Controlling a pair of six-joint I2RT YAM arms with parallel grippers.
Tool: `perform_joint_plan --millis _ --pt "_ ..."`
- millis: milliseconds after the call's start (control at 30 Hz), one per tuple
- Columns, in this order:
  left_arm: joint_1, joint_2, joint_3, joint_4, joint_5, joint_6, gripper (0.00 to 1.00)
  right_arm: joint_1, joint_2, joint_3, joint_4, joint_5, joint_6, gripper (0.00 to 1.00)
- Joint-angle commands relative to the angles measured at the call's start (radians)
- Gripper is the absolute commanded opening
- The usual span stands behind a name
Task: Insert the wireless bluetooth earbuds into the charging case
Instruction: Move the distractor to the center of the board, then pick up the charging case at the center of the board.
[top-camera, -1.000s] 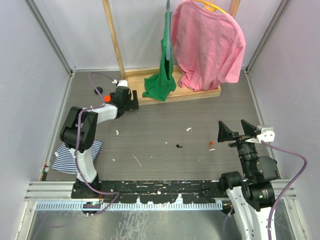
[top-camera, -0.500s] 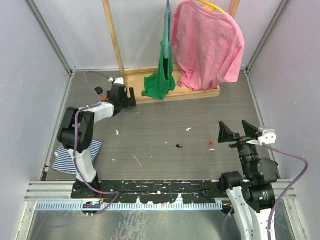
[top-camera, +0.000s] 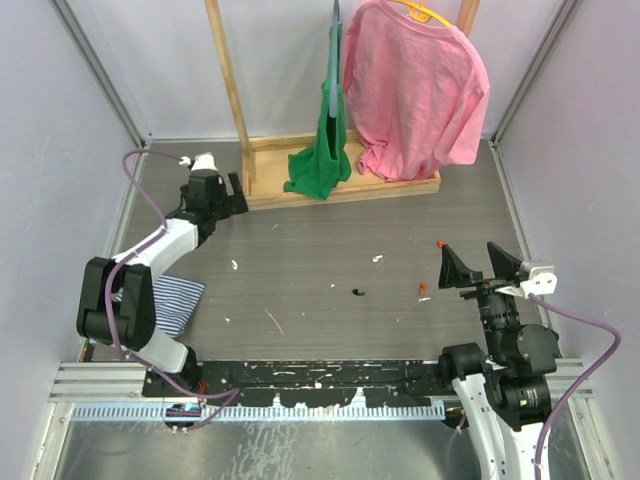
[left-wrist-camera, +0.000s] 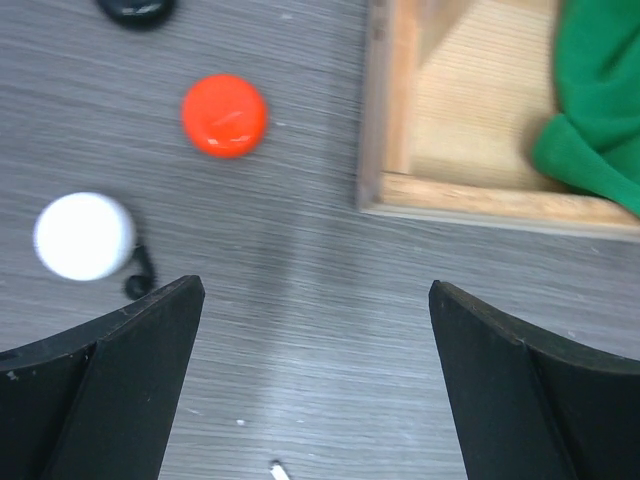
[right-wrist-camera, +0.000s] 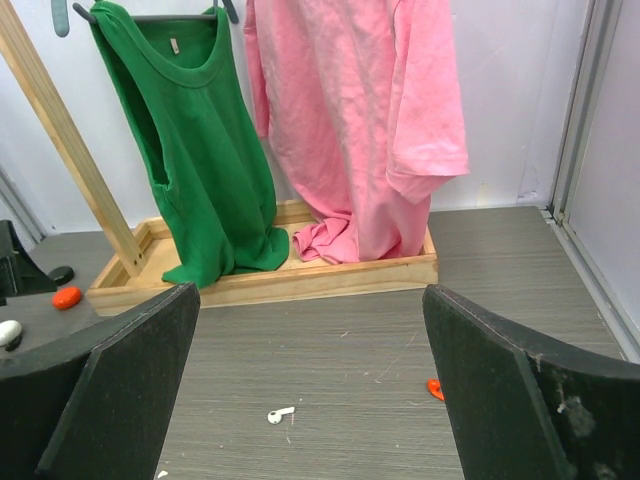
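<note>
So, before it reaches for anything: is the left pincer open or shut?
Open. On the left pincer the fingers stand wide apart, only bare table between them, nothing held.

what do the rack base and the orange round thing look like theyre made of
Pale rectangular rack base: bare wood, matte, with visible grain and a corner joint. Small orange round object: probably glossy plastic or rubber, going by its bright highlight.

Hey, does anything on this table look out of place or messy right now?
Yes. A white earbud lies loose mid-table, with a small black bit and an orange bit scattered nearby. A striped cloth lies flat by the left arm, which looks odd for an earbud job.
</note>
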Motion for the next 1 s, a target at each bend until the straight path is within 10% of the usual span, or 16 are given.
perform_joint_plan --millis 0,967 --pt "0.083 0.002 0.031 -0.03 -0.006 0.003 0.98 0.009 -0.007 0.007 0.029 0.006 0.004 1.0" --pt "0.181 0.503 0.513 -0.238 0.086 0.043 0.84 0.009 0.015 0.006 0.026 0.029 -0.003 1.0"
